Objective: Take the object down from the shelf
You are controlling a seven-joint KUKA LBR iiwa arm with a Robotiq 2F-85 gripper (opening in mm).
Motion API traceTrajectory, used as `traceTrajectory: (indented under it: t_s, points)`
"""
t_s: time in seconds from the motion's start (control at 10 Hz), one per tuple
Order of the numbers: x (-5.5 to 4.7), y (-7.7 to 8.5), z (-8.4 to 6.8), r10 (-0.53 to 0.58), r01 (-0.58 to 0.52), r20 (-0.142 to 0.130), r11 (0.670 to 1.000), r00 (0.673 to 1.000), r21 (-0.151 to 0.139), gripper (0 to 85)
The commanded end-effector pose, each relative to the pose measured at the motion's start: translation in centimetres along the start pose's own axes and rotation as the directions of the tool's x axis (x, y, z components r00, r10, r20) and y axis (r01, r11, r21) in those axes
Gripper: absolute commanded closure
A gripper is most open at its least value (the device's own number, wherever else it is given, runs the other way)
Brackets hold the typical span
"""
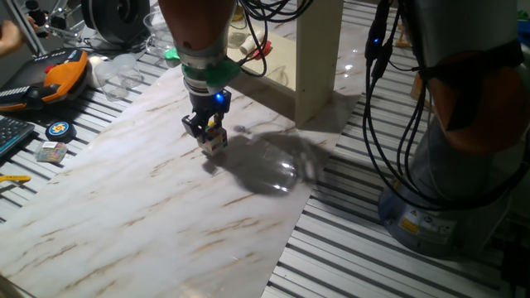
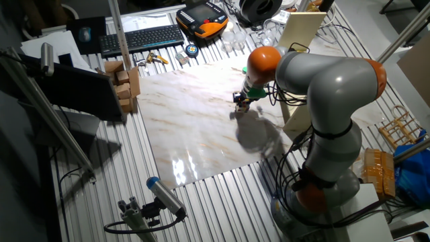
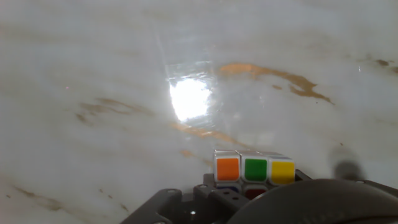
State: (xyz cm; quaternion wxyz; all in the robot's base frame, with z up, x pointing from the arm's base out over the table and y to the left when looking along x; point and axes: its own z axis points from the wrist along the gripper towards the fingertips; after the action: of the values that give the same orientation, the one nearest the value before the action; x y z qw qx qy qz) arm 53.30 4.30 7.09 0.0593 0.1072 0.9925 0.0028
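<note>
Centre-left of one fixed view: claw (image 1: 209,132), held low over the marbled table (image 1: 124,199), closed on a small colour-tiled puzzle cube (image 1: 215,139). The cube is seen gripped between the fingers; in the hand view its upper row (image 3: 254,169) shows orange, green and yellow tiles at lower centre of frame, with bare marble beyond it. The cube does not yet touch the table; it hangs a little way above the surface.

Upper centre of the same fixed view: shelf (image 1: 310,58), cream-coloured, upright panel and board visible, standing behind and to the right of the claw, apart from it. In the other fixed view the shelf (image 2: 302,30) is seen at upper right, the claw (image 2: 242,101) and arm in front of it.

Upper left of the first fixed view: orange-and-black controller (image 1: 58,74), round blue-and-yellow item (image 1: 58,129), keyboard edge (image 1: 10,132), all off the marble and well apart from the cube.

Step judged in hand: the object is already off the shelf and being brought down to the table; the task is judged nearly complete. Next move judged to call for a short, gentle descent until the cube rests flat, the claw then opened and lifted straight up so the cube is not dragged or tipped.
</note>
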Motion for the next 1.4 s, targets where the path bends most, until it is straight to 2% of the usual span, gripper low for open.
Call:
traceTrajectory:
  t_s: [0.0,0.3,1.2,1.3]
  points:
    - [0.03,-0.05,0.13,0.0,0.0,0.001,1.0,1.0,0.003,85.0]
    - [0.11,-0.17,0.4,-0.001,0.001,0.002,1.0,1.0,0.01,85.0]
    - [0.27,-0.36,0.71,-0.012,0.012,-0.001,1.0,1.0,0.0,85.0]
    - [0.29,-0.36,0.71,-0.006,0.006,0.005,1.0,1.0,0.002,68.0]
